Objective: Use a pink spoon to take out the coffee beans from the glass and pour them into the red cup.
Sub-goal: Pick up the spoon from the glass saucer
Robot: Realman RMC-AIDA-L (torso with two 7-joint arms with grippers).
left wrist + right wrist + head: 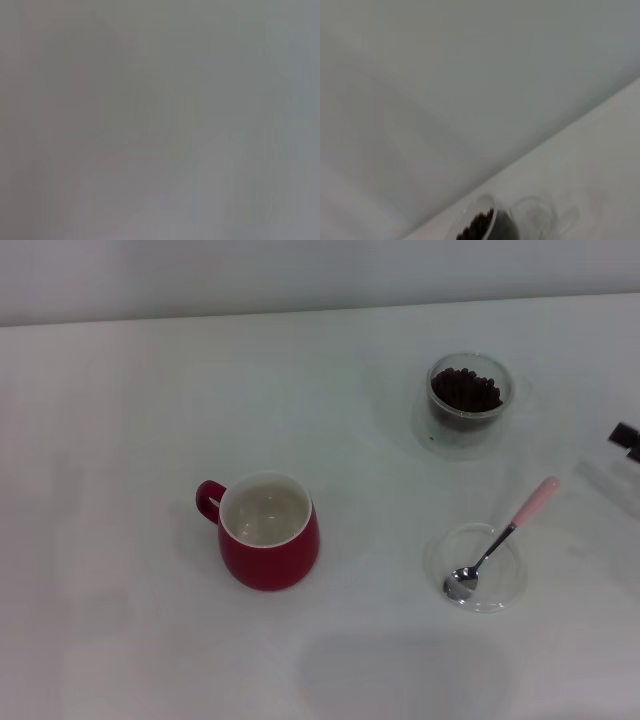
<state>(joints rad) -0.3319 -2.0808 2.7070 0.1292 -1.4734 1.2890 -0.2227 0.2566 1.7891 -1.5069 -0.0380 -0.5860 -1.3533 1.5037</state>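
**Operator:** Nearest the head camera, what occupies the work surface?

**Technician:** Lowest in that view is the shallow clear dish, front right. The pink spoon lies in it: metal bowl resting on the dish floor, pale pink handle angled up over the rim toward the far right, its end beyond the dish. No gripper touches it.

**Operator:** Position of the remaining task items?

**Technician:** The glass stands upright at the far right, well beyond the dish. The coffee beans form a dark heap inside it. The right wrist view shows the same glass and beans at the picture's edge. The red cup stands upright left of centre, well apart from both, white interior showing no beans, loop handle turned to the far left.

**Operator:** Status of the arms?

**Technician:** The right gripper shows only as a small dark part at the right edge of the head view, near the glass and clear of it. Jaw state cannot be told. The left gripper is outside every view; its wrist camera shows a featureless grey field.

**Operator:** Surface and surroundings?

**Technician:** The table is plain white and matte. A pale wall meets its far edge.
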